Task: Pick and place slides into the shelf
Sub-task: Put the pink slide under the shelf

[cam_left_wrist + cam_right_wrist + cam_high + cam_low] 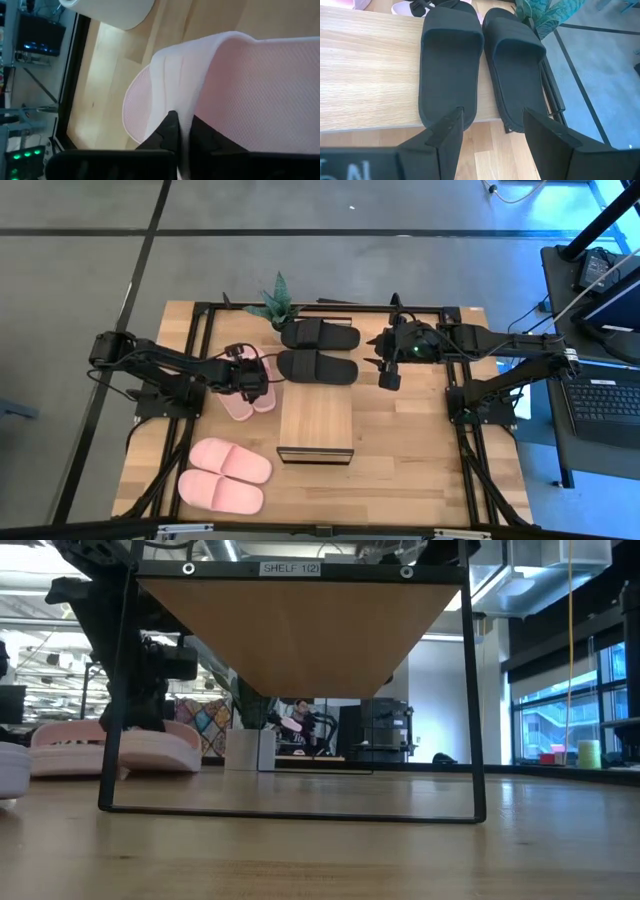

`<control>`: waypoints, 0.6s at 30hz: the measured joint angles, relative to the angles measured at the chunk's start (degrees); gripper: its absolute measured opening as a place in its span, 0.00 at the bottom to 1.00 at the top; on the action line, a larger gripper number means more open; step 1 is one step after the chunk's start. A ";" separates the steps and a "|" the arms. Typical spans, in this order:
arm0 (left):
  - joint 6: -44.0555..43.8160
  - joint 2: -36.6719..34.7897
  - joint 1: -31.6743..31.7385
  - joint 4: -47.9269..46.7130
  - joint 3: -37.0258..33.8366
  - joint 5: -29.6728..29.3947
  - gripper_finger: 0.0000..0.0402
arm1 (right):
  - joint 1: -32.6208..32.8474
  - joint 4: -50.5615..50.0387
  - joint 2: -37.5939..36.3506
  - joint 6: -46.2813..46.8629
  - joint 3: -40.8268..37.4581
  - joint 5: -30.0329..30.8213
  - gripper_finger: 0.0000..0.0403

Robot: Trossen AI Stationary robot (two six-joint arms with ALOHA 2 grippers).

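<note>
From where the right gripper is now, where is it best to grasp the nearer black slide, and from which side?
Probably at the heel end of the nearer black slide, which faces the open right gripper. The sole there is flat and thin and lies on top of the shelf, so the fingers could pinch its heel edge; the wide strap sits at the far end.

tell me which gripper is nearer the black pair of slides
Right. The right gripper hangs open just off the heel end of the black pair; the left gripper is beyond their other end, closed on a pink slide.
</note>
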 joint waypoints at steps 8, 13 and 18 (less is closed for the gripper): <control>-4.04 -0.55 0.00 -0.41 0.03 0.47 0.01 | 0.00 -0.13 0.00 -0.13 0.00 0.00 0.51; -8.64 -1.96 0.00 -7.08 3.38 1.32 0.01 | 0.00 -0.13 0.00 -0.62 0.02 0.00 0.51; -8.72 -3.34 -0.02 -15.78 9.55 -0.57 0.01 | 0.00 -0.13 0.00 -1.54 0.02 0.00 0.51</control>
